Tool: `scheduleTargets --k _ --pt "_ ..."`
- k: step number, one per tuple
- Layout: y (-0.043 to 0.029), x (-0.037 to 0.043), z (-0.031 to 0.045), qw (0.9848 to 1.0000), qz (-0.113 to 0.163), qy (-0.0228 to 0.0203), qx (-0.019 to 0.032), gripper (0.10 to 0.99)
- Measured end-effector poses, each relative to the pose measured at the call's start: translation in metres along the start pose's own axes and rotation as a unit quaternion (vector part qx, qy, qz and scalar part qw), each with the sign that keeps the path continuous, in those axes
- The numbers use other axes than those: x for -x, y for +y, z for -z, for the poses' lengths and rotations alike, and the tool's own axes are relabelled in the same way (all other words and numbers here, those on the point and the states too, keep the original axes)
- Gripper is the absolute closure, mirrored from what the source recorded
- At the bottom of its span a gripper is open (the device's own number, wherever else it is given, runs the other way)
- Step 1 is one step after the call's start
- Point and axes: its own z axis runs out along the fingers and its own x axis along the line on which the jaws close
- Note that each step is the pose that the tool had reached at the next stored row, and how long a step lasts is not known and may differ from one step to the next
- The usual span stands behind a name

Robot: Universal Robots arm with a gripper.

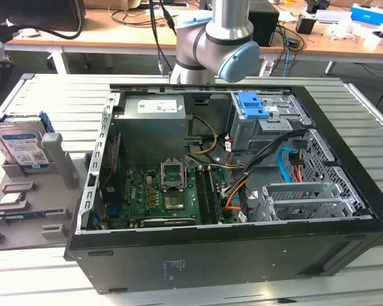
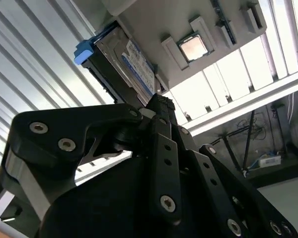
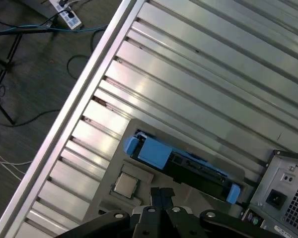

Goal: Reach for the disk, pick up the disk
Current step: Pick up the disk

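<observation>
Gripper [image 3: 162, 194] clenched, empty. Disk [image 3: 181, 163] on edge in grey holder [image 1: 59, 162], just beyond tips, long edge toward claw.

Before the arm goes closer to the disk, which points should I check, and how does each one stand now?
1. Disk reachable: ok. The disk stands on edge in the grey holder, its top edge free.
2. Gripper empty: ok. The gripper holds nothing and is apart from the disk.
3. Jaws open for the grasp: not ok. They stand shut.
4. Way to the disk free: ok. Nothing lies between in both wrist views.
5. Gripper lined up with the disk's thin sides: cannot tell.
</observation>
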Motion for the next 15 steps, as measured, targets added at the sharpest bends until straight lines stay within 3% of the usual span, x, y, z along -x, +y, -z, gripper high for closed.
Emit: scheduleTargets --k 5,8,11,15 --pt "0.0 0.0 0.0 0.9996 0.029 0.0012 0.0 0.98" --pt "0.0 0.0 0.0 0.9985 0.055 0.0022 0.0 0.98" --pt "0.0 0.0 0.0 0.9962 0.087 0.0035 0.0 0.98" --pt "0.0 0.0 0.0 0.9919 0.127 0.0051 0.0 0.98"
